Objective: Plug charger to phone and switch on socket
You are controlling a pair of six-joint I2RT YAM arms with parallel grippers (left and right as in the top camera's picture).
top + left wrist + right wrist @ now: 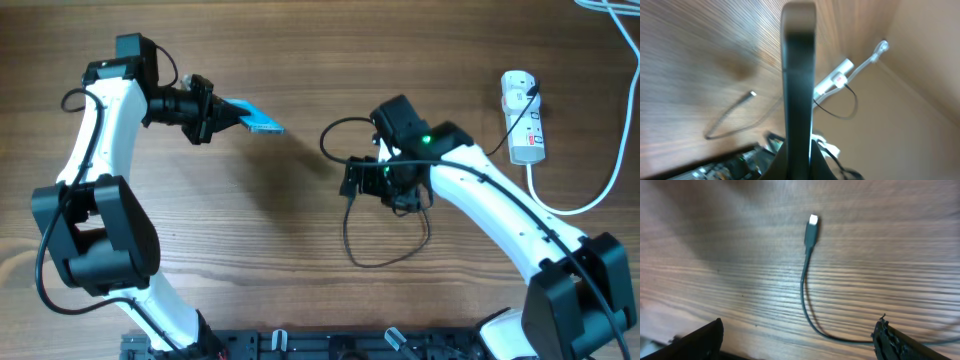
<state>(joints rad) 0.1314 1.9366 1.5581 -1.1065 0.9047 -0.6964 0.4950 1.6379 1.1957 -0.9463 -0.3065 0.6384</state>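
The phone [258, 117] is lifted off the table at the upper left, teal face up, and my left gripper [215, 112] is shut on its near end. In the left wrist view the phone [799, 75] is a dark upright bar seen edge-on, clamped between the fingers of my left gripper [799, 167]. The charger [347, 235], a thin black cable, loops on the table under my right gripper [365, 182]. In the right wrist view its connector tip [812, 227] lies free on the wood, ahead of my open right gripper [797, 340]. The socket [523, 117] lies at the far right.
A thick white cord [600, 190] runs from the socket round the table's right edge. The socket [834, 80] and a stretch of the charger [730, 117] also show in the left wrist view. The right arm [500, 205] crosses part of the cable.
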